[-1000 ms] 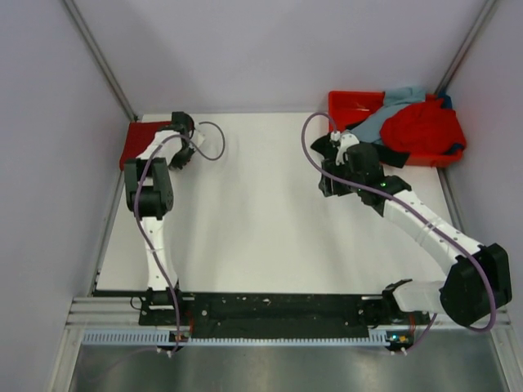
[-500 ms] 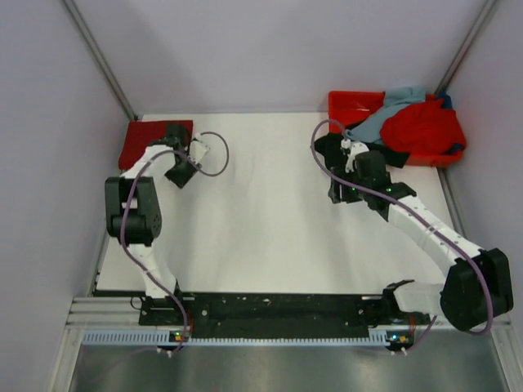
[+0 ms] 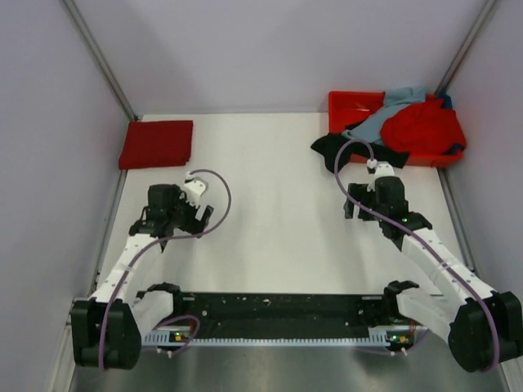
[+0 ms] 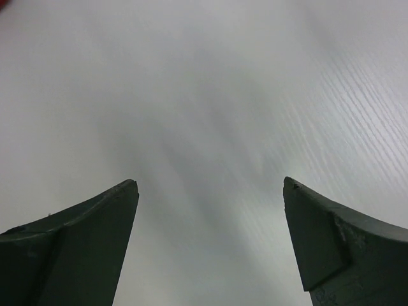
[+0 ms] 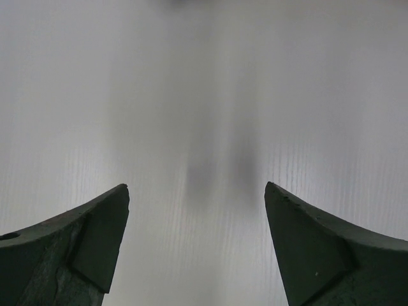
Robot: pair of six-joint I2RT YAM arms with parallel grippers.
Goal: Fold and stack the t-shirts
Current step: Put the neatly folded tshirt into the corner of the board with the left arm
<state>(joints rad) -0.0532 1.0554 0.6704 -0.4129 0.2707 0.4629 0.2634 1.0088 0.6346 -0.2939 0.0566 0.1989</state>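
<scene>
A folded dark crimson t-shirt (image 3: 155,144) lies at the table's far left corner. At the far right, a bright red t-shirt (image 3: 423,126) and a pale grey-blue t-shirt (image 3: 392,110) are heaped in an orange-red tray (image 3: 350,101). A black t-shirt (image 3: 333,147) spills from the tray onto the table. My left gripper (image 3: 176,216) (image 4: 210,185) hovers open over bare table, well short of the crimson shirt. My right gripper (image 3: 359,204) (image 5: 196,186) is also open and holds nothing, a little nearer than the black shirt.
The white table (image 3: 270,212) is boxed in by pale walls on the left, back and right. Purple cables loop off both wrists. The black base rail (image 3: 270,310) runs along the near edge.
My left gripper let go at the crimson shirt, opened wide and drew back toward the near edge. My right gripper pulled back from the black shirt and opened wider.
</scene>
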